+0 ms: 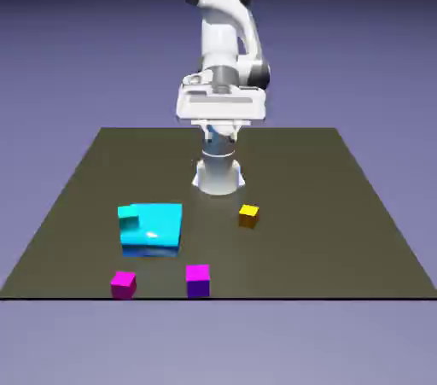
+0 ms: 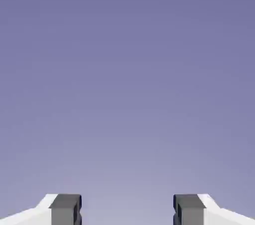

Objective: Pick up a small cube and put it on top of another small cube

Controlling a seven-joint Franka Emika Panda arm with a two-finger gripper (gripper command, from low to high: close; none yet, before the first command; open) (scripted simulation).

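Observation:
The small cube point(image 1: 197, 280), magenta on top with purple sides, sits near the table's front edge. The small cyan cube point(image 1: 128, 221) shows at the left corner of the large cyan slab point(image 1: 158, 230); I cannot tell whether it rests on the slab or against it. My gripper point(image 1: 220, 110) is held high above the table's far side, well away from both cubes. In the hand view the gripper point(image 2: 127, 211) is open, its grey fingertips point(image 2: 65, 210) wide apart with only backdrop between them.
A pinker all-magenta cube point(image 1: 123, 283) lies left of the small cube near the front edge. A yellow cube point(image 1: 247, 215) sits right of the slab. The dark table point(image 1: 341, 230) ends just in front of the two magenta cubes.

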